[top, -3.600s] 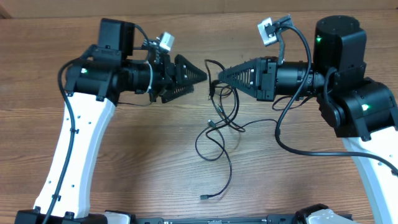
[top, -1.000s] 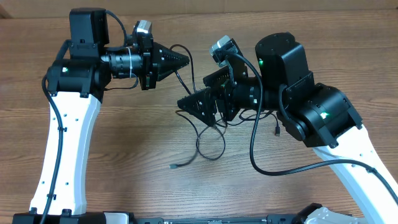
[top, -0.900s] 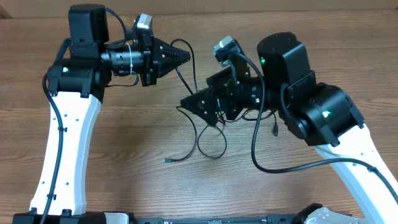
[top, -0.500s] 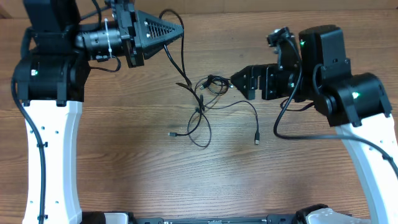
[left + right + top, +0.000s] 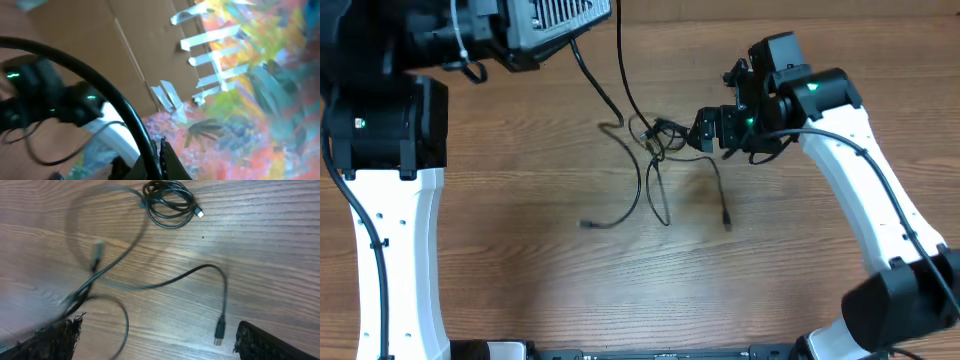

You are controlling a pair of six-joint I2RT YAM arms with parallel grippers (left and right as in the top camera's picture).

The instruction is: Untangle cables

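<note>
My left gripper (image 5: 600, 12) is raised high at the overhead view's top edge, shut on one black cable (image 5: 107, 90) that runs between its fingers. That cable hangs down to a tangle of cables (image 5: 658, 135) on the wooden table (image 5: 520, 290). Loose strands trail from the tangle to a plug (image 5: 586, 224) on the left and a plug (image 5: 726, 221) on the right. My right gripper (image 5: 701, 130) hovers just right of the tangle, open and holding nothing. In the right wrist view the gripper (image 5: 160, 342) looks down on a small coiled bundle (image 5: 170, 202), a plug end (image 5: 219, 331) and blurred strands (image 5: 95, 275).
The left wrist view faces cardboard (image 5: 125, 45) and a colourful wall (image 5: 260, 100), away from the table. The right arm's white link (image 5: 865, 190) crosses the table's right side, and the left arm's white link (image 5: 395, 260) stands at the left.
The left gripper has risen up and out towards the top edge, pulling its cable taut. The tangle has stretched and its strands shifted. The right gripper has opened beside it.
</note>
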